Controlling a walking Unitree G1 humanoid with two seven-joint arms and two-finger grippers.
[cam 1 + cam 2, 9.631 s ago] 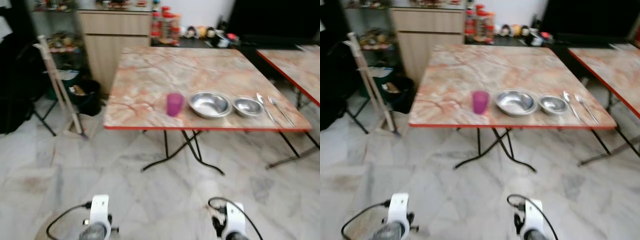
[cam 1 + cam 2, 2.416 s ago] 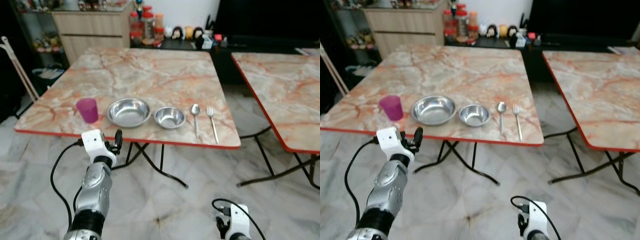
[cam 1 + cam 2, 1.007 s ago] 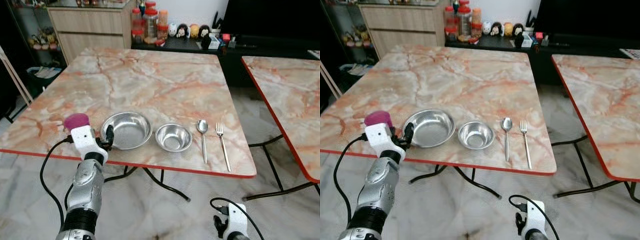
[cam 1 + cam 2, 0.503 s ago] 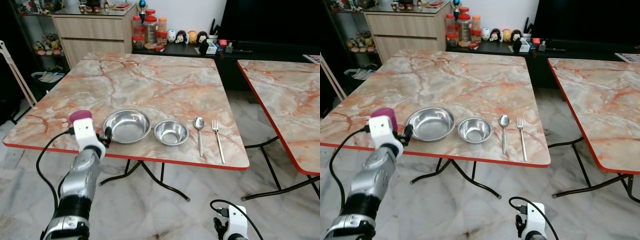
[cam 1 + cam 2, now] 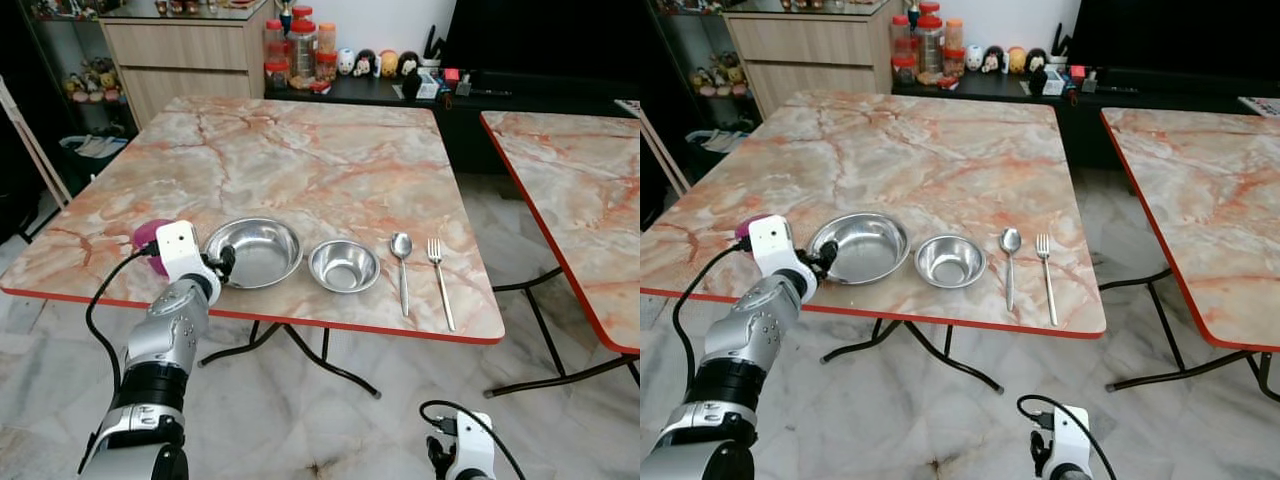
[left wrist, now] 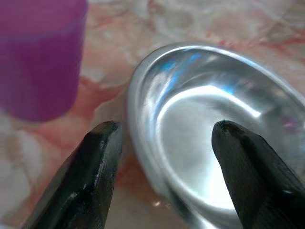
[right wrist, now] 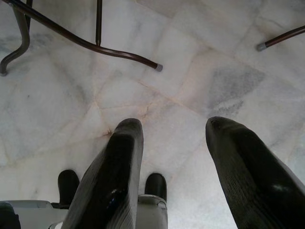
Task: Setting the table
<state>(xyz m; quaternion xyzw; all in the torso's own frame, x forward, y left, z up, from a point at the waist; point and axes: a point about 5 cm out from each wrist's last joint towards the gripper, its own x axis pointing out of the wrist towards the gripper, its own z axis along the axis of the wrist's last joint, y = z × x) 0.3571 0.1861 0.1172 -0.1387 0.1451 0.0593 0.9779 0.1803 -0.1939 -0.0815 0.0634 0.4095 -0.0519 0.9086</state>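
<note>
My left hand (image 6: 162, 143) is spread wide across the large steel bowl's (image 5: 257, 252) near rim, purple cup (image 6: 40, 57) just beside it, on the red-edged marble-patterned table (image 5: 320, 150) (right hand (image 7: 176, 143) hangs unclenched over pale marble floor (image 7: 71, 105)).

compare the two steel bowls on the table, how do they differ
The large bowl is wider and shallower than the small bowl. The large bowl sits beside the purple cup, its rim between the open fingers of the left gripper; the small bowl lies next to the spoon, untouched. Both are shiny, empty and upright.
</note>
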